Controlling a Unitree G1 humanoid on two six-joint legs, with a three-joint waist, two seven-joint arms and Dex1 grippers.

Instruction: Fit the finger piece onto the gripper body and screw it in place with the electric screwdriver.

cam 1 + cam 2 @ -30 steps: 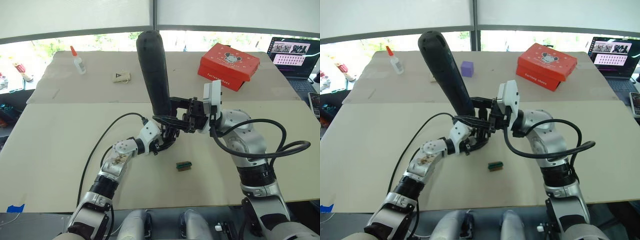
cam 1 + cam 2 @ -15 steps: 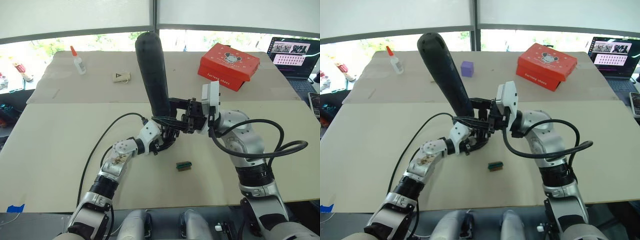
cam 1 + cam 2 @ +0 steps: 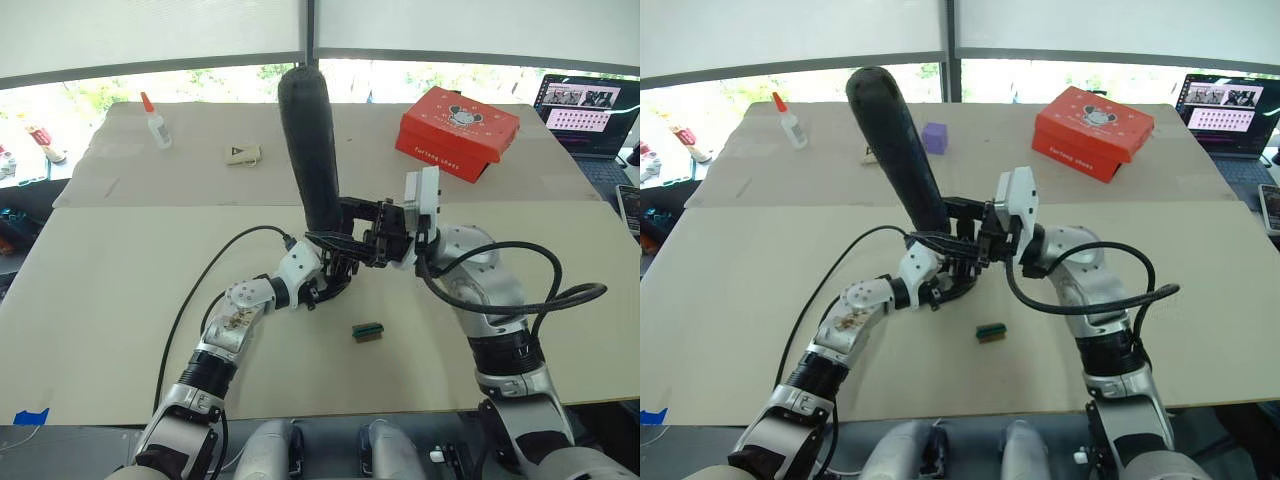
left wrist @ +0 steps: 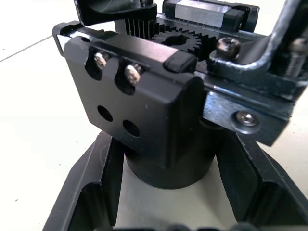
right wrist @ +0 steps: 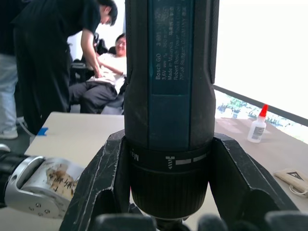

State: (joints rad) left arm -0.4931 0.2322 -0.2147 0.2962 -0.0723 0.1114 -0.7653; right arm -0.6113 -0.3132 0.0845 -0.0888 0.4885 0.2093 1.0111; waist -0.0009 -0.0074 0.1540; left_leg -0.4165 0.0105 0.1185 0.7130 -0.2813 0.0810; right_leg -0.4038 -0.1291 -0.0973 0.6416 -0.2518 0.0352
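At the middle of the table [image 3: 120, 300], the gripper body [image 4: 144, 120] is clamped between the fingers of the left gripper [image 3: 335, 283], while the electric screwdriver [image 3: 310, 150] is gripped near its lower end by the right gripper [image 3: 365, 232] and held almost upright directly above it.

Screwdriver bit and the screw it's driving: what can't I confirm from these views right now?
- Bit tip: in the eye views the electric screwdriver ends behind the right gripper; in the right wrist view it is cut off by the bottom edge.
- Bit-to-screw seating: not visible in the left wrist view, which shows the gripper body between the left gripper fingers.
- Finger piece: too small, lost in black parts.
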